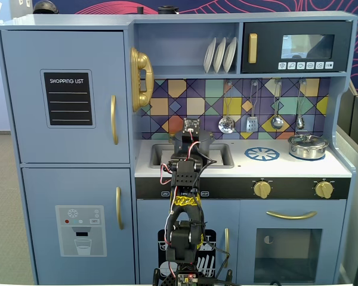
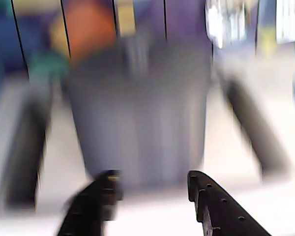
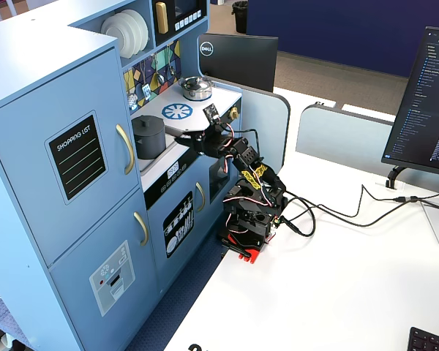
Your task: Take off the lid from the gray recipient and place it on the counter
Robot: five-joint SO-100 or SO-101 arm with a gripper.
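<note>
Two open, empty fingers of our gripper frame the gray recipient at frame centre, lined up low, so we must rise toward its lid.

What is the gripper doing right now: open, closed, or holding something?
Gripper: open, holding nothing; its fingers sit apart in front of the gray pot, not touching it.

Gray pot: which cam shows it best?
The angled fixed view: the gray pot is sharp and whole, lid on, in the sink. The front fixed view has the arm covering most of it. The wrist view fills with it, badly blurred.
</note>
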